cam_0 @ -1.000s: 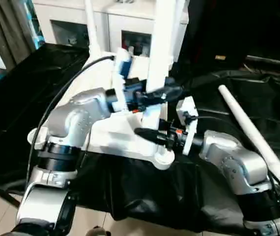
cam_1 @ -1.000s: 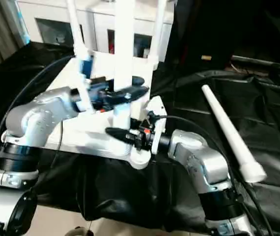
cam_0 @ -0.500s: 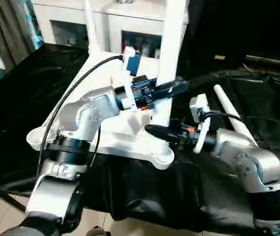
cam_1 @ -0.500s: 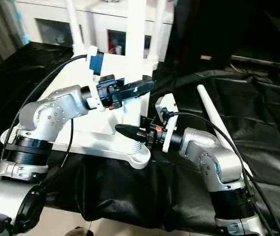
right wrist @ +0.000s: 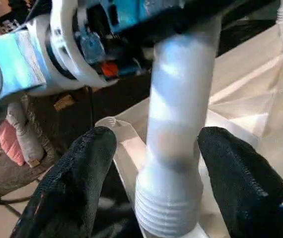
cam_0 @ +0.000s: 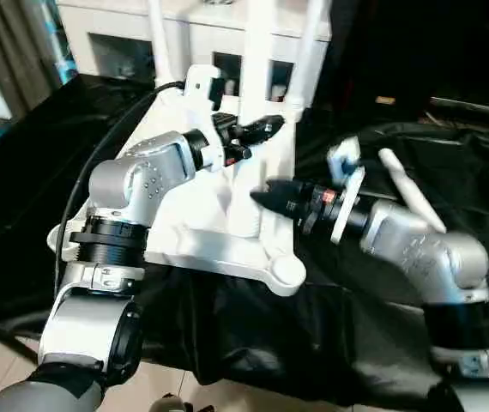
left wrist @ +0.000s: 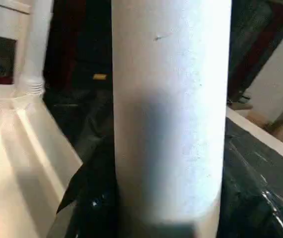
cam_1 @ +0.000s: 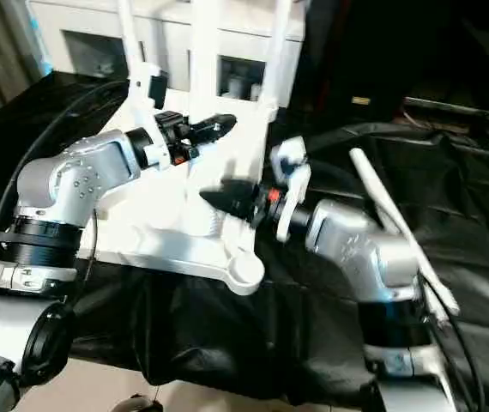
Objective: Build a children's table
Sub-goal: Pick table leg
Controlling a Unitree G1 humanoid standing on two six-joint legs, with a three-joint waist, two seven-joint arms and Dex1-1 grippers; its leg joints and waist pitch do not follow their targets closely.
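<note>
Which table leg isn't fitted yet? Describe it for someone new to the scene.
On the black-draped work table, look right of the upturned white table top, behind the right arm. The loose leg is the white tube lying flat on the cloth; the other legs stand upright.

My forearms [cam_0: 137, 184] were silver with black joint bands. My left end effector [cam_0: 266, 127] had black fingers, with a blue and orange-red patch at its wrist; my right end effector [cam_0: 262, 196] was black too, its pads [right wrist: 77, 183] finely pebbled. The children's table [cam_0: 219, 245] was plain white, and its legs [cam_0: 257, 39] white with a ribbed thread ring [right wrist: 169, 208] at the base. The tabletop [cam_0: 21, 172] was draped in glossy, wrinkled black. A loose leg [cam_0: 412, 202] lay white on it.
</note>
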